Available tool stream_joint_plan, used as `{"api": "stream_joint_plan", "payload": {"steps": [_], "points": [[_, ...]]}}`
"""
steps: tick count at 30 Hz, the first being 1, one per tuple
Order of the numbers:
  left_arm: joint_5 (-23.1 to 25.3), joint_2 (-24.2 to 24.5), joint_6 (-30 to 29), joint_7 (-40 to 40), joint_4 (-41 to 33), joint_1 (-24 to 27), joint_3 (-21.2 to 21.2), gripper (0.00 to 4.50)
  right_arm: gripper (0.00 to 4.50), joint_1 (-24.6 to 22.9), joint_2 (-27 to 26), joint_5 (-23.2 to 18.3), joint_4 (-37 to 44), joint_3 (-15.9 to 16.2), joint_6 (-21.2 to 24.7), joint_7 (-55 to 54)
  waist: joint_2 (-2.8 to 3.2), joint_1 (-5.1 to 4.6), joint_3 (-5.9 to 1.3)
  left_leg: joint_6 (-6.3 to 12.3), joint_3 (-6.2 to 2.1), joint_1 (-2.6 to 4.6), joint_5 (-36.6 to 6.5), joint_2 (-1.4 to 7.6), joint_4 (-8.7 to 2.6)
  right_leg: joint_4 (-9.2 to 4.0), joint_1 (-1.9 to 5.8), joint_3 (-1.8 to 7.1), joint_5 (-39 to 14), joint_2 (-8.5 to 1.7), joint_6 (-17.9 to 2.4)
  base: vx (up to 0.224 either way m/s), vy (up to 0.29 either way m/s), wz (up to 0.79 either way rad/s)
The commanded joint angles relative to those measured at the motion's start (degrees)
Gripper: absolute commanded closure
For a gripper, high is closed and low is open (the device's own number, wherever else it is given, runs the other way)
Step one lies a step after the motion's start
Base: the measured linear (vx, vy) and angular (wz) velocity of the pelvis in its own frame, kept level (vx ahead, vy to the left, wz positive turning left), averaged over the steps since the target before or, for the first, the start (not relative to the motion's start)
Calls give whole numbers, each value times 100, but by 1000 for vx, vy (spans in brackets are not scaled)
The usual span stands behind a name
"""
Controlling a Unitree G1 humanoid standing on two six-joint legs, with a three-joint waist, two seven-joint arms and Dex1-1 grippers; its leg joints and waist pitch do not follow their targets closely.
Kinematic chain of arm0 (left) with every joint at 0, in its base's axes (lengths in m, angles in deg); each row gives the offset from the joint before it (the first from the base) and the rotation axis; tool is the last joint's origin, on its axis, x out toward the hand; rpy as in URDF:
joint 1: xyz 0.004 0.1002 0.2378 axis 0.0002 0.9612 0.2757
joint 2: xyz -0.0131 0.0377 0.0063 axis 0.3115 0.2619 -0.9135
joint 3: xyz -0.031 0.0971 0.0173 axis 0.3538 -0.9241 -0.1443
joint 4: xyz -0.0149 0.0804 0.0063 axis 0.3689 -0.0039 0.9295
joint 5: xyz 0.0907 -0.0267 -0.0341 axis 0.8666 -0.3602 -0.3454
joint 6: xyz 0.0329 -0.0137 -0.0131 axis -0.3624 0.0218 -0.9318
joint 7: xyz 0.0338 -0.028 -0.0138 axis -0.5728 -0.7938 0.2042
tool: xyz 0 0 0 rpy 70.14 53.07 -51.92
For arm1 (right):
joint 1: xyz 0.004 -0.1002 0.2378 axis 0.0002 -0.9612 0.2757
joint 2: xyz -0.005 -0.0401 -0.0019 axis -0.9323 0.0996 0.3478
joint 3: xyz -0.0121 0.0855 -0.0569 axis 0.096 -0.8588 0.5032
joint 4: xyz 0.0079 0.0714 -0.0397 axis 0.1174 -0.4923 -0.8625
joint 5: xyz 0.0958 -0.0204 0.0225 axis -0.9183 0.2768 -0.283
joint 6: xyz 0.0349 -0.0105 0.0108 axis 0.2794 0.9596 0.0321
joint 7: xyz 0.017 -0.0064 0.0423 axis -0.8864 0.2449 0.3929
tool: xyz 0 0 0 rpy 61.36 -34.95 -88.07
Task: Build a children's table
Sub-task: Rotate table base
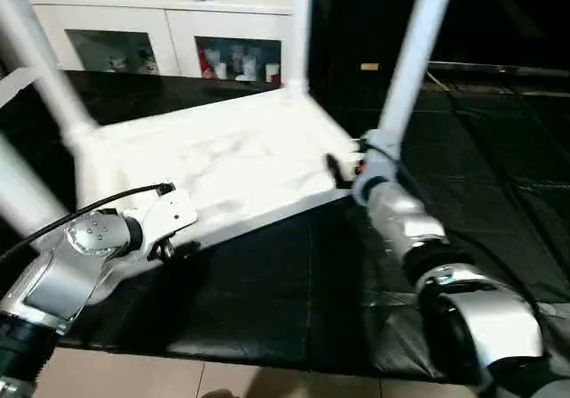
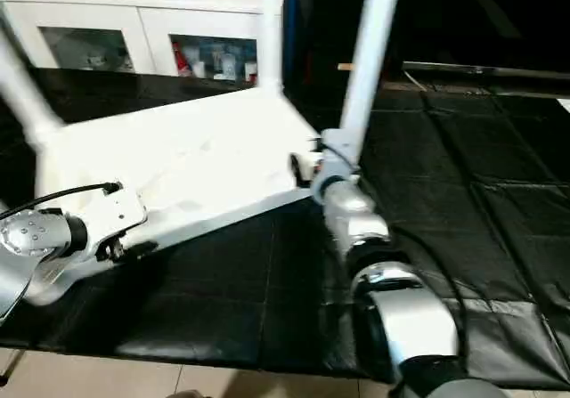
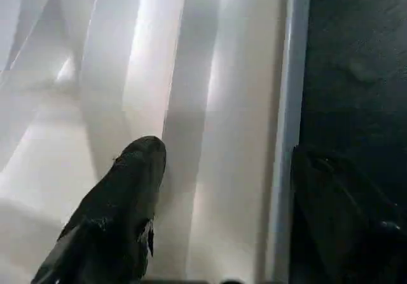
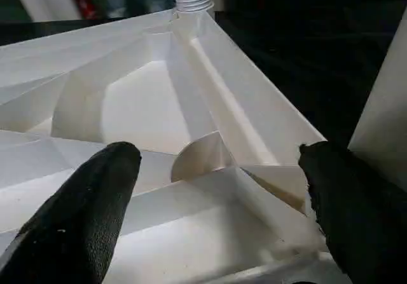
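Observation:
The children's table (image 1: 223,162) lies upside down on the black mat, its ribbed underside facing up and several white legs standing up from the corner sockets, one at the near right corner (image 1: 414,60). My left gripper (image 3: 229,154) is open at the table's near edge, straddling the rim (image 3: 286,106): one finger (image 3: 127,195) over the ribs, the other over the mat. My right gripper (image 4: 221,154) is open wide at the near right corner (image 4: 280,182), close beside that corner's leg (image 4: 388,119).
A white glass-door cabinet (image 1: 169,24) stands behind the table with small items on top. Black padded mat (image 1: 267,291) covers the floor around the table, reaching far to the right. A strip of pale tiled floor (image 1: 178,376) runs along the near edge.

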Motion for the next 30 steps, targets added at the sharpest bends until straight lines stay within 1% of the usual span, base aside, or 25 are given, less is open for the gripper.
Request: {"api": "stream_joint_plan", "payload": {"steps": [1, 5, 6, 7, 9, 10, 11, 12, 13, 14, 15, 16, 17, 19, 20, 21, 22, 23, 24, 25, 26, 27, 28, 29, 30], "points": [[157, 22, 216, 238, 138, -72, 20, 96, 0, -99, 246, -23, -32, -147, -75, -145, 74, -48, -403, -143, -91, 128, -1727, 222, -398, -430, 213, 368, -1736, -436, -983, 0, 0, 0], [-2, -170, 399, 403, -30, 59, 170, 96, 0, -266, 265, 45, 120, -70, -60, 86, 69, -31, -410, -118, -92, 97, -1625, 233, -400, -411, 234, 368, -1612, -444, -980, 0, 0, 0], [-215, -356, 420, 470, -126, 134, 325, 96, 0, -326, 258, 98, 173, -2, -79, 182, 94, -32, -415, -109, -97, 81, -1583, 230, -397, -405, 249, 366, -1567, -451, -997, 0, 0, 0], [-291, -419, 427, 491, -164, 162, 379, 96, 0, -347, 254, 117, 193, 25, -83, 221, 71, -43, -418, -100, -88, 68, -1541, 236, -391, -411, 264, 367, -1502, -461, -1025, 0, 0, 0], [-812, -752, 396, 473, -463, 397, 677, 96, 0, -477, 228, 183, 363, 162, -104, 536, 67, -53, -428, -62, -96, 39, -1453, 234, -387, -387, 282, 362, -1378, -460, -1089, 0, 0, 0], [-1031, -876, 334, 444, -588, 497, 800, 96, 0, -527, 217, 194, 449, 210, -104, 665, 61, -76, -425, -42, -87, 39, -1473, 241, -383, -387, 277, 361, -1333, -458, -1139, 0, 0, 0], [-1330, -1010, 281, 356, -754, 630, 947, 96, 0, -591, 202, 168, 579, 251, -71, 866, 47, -90, -430, 5, -78, 24, -1413, 233, -372, -376, 295, 363, -1264, -461, -1168, 0, 0, 0], [-1883, -1213, 73, 218, -1070, 894, 1221, 68, 0, -754, 183, 96, 926, 363, -32, 1371, 12, -105, -426, 72, -68, 9, -1370, 235, -367, -369, 303, 363, -1233, -456, -1190, 0, 0, 0], [-1883, -1213, 73, 218, -1070, 894, 1221, 68, 0, -754, 183, 96, 926, 363, -32, 1371, 10, -101, -424, 110, -75, -16, -1327, 234, -367, -359, 327, 360, -1223, -462, -1188, 0, 0, 0], [-2032, -1249, 42, 198, -1154, 981, 1292, 63, 0, -817, 186, 96, 1055, 427, -25, 1534, 2, -106, -422, 147, -77, -16, -1289, 235, -374, -376, 317, 356, -1263, -449, -1160, 0, 0, 0], [-2479, -1318, -177, 95, -1398, 1248, 1486, 58, 0, -1041, 165, -63, 1515, 549, 52, 2034, -10, -128, -414, 203, -67, 2, -1318, 233, -372, -394, 286, 354, -1354, -425, -1141, 0, 0, 0], [-2616, -1329, -224, 78, -1480, 1352, 1557, 44, 0, -1114, 171, -73, 1664, 594, 44, 2080, -25, -119, -404, 250, -61, 0, -1317, 237, -363, -393, 303, 362, -1407, -443, -1115, 0, 0, 0], [-2731, -1333, -269, 71, -1570, 1473, 1640, 30, 0, -1199, 146, -164, 1850, 593, 81, 2147, -23, -133, -376, 266, -68, 3, -1389, 239, -382, -425, 281, 361, -1661, -427, -1036, 0, 0, 0], [-2877, -1328, -379, 35, -1717, 1677, 1800, 17, 0, -1326, 198, -38, 2090, 751, 4, 2166, -13, -129, -373, 243, -61, 55, -1489, 240, -380, -458, 236, 363, -1890, -409, -979, 0, 0, 0], [-2972, -1285, -479, -34, -1845, 1858, 1927, 14, 0, -1413, 177, -48, 2256, 772, -45, 2163, 0, -144, -341, 186, -66, 64, -1629, 238, -407, -496, 218, 360, -2156, -390, -899, 0, 0, 0], [-3079, -1234, -585, -112, -1975, 2034, 2050, 3, 0, -1488, 126, -141, 2421, 736, -14, 2158, 9, -140, -342, 157, -75, 79, -1696, 248, -408, -499, 212, 363, -2232, -404, -867, 0, 0, 0], [-3270, -1141, -746, -243, -2159, 2315, 2247, 3, 0, -1602, 91, -233, 2682, 728, 108, 2198, 26, -146, -328, 117, -90, 75, -1826, 250, -427, -511, 211, 364, -2381, -406, -803, 0, 0, 0], [-3418, -1049, -852, -372, -2291, 2536, 2389, 3, 0, -1700, 80, -320, 2910, 755, 221, 2322, 23, -160, -323, 98, -103, 65, -1908, 258, -446, -516, 214, 372, -2426, -409, -746, 0, 0, 0], [-3455, -960, -904, -484, -2312, 2650, 2459, 3, 0, -1740, 69, -401, 3016, 744, 342, 2361, 15, -175, -314, 96, -103, 68, -1957, 252, -456, -525, 208, 370, -2473, -384, -709, 0, 0, 0], [-3480, -903, -937, -556, -2326, 2723, 2503, 3, 0, -1765, 62, -452, 3084, 737, 420, 2387, 40, -177, -313, 83, -99, 113, -2072, 239, -452, -550, 170, 374, -2520, -363, -692, 0, 0, 0], [-3579, -582, -1129, -874, -2385, 3068, 2682, 3, 0, -1892, 14, -590, 3380, 673, 706, 2464, 61, -175, -299, 69, -116, 102, -2137, 233, -464, -548, 178, 380, -2567, -367, -682, 0, 0, 0], [-3594, -436, -1203, -1012, -2390, 3205, 2740, 3, 0, -1933, 0, -618, 3463, 657, 771, 2475, 67, -173, -301, 70, -117, 107, -2195, 240, -472, -555, 167, 382, -2613, -373, -654, 0, 0, 0], [-3606, -373, -1215, -1045, -2391, 3259, 2764, 3, 0, -1959, -2, -649, 3521, 654, 826, 2507, 50, -189, -285, 46, -133, 104, -2289, 231, -488, -565, 166, 376, -2771, -365, -600, 0, 0, 0], [-3623, -284, -1233, -1092, -2392, 3336, 2798, 3, 0, -1997, -4, -692, 3604, 649, 905, 2553, 61, -176, -276, 9, -127, 155, -2381, 238, -483, -594, 120, 396, -2866, -362, -575, 0, 0, 0], [-3655, -90, -1336, -1209, -2379, 3498, 2911, 3, 0, -2050, 2, -774, 3718, 643, 1084, 2607, 74, -176, -264, -10, -130, 162, -2431, 234, -482, -604, 110, 403, -2932, -365, -569, 0, 0, 0]]}}
